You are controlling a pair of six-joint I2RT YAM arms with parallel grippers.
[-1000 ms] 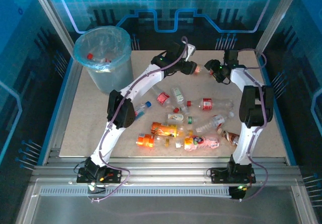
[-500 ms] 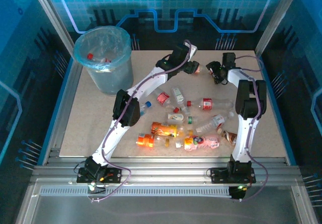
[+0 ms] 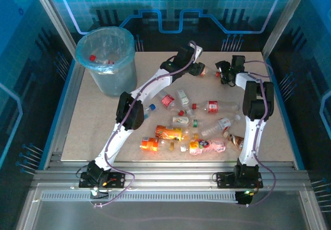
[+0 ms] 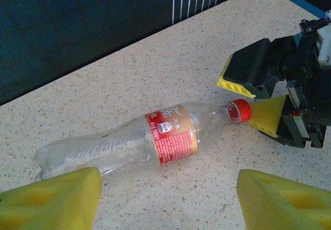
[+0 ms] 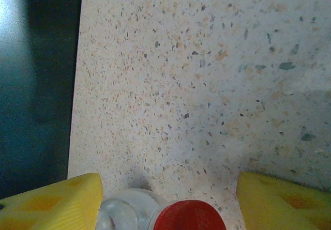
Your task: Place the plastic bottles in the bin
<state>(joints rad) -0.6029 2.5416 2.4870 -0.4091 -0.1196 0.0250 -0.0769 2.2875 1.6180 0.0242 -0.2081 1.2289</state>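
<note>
The bin [image 3: 111,80] stands at the table's [image 3: 88,132] far left corner. The left gripper [image 4: 165,199] hangs wide open over a clear red-labelled bottle [image 4: 155,137] lying near the far edge (other plastic bottles [image 3: 181,132] litter mid-table). The right gripper [image 4: 247,100], also open, straddles its red cap [image 4: 239,110].

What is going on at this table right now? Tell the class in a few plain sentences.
Two robot arms are sorting plastic bottles into the bin at the far left, which already holds a few. Both are at the far middle of the table, around one clear red-capped bottle lying on its side. The left claw hovers open over it. The right claw, also open, brackets the cap without gripping. Many other bottles lie scattered nearer the arms' bases.
</note>
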